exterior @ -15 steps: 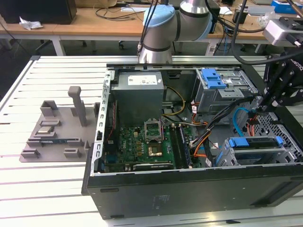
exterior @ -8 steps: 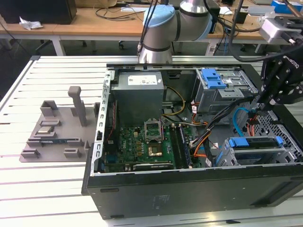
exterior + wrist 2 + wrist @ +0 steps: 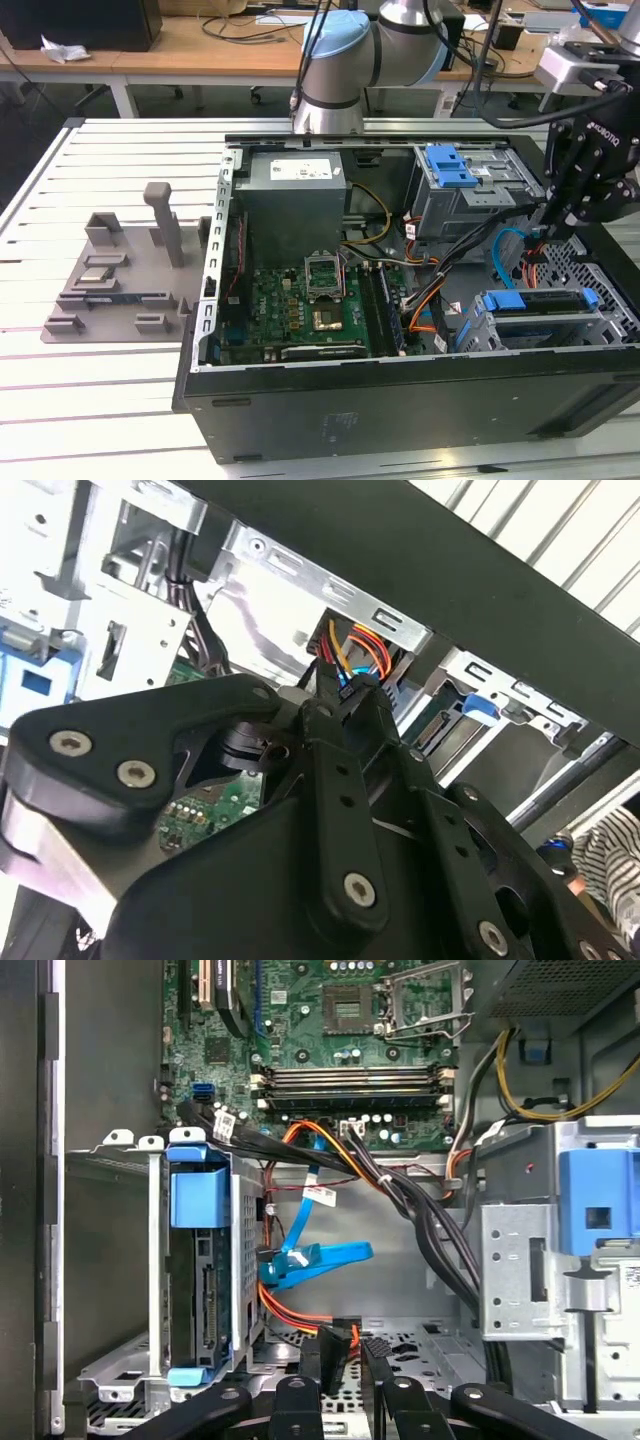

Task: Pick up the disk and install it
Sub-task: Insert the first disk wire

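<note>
The disk (image 3: pixel 545 303) sits in the metal drive cage at the case's front corner, on the exterior view's right, with blue rails along both sides. In the first wrist view the disk (image 3: pixel 205 1290) stands on edge inside that cage, blue rail ends at each end. My gripper (image 3: pixel 542 243) hangs inside the case just behind the cage. In both wrist views its fingertips (image 3: pixel 313 1358) are part open at a black cable connector (image 3: pixel 340 1343) with orange, red and yellow wires (image 3: pixel 355 650), a short way from the disk's connector side.
A loose blue data cable (image 3: pixel 312 1255) lies beside the cage. The motherboard (image 3: pixel 300 300), a grey power supply box (image 3: pixel 295 185) and an upper bay with a blue latch (image 3: pixel 448 165) crowd the case. A grey fixture tray (image 3: pixel 115 285) rests on the table. A striped sleeve (image 3: pixel 605 855) is nearby.
</note>
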`<state>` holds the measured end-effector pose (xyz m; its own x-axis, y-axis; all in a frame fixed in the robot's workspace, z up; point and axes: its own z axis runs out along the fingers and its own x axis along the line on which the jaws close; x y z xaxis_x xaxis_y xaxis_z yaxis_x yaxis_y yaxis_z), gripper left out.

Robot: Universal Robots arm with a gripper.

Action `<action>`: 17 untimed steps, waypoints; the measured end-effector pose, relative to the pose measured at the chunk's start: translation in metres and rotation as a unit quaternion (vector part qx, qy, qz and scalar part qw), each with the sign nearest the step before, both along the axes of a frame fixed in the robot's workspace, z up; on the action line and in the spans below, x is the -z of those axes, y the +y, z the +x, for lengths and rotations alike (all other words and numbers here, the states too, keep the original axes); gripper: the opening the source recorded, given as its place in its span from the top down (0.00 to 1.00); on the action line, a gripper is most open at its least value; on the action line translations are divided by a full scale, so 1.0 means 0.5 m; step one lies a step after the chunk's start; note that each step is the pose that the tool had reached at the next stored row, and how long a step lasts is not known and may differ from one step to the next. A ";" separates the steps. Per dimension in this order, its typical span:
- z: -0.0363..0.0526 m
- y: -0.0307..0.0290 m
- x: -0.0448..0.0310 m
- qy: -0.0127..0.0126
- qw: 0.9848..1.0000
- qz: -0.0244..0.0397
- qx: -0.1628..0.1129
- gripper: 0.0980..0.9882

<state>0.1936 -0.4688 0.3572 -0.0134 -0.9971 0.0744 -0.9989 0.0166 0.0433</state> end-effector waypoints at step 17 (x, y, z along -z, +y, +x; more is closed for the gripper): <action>0.000 0.000 0.006 0.000 1.000 -0.009 0.000 0.93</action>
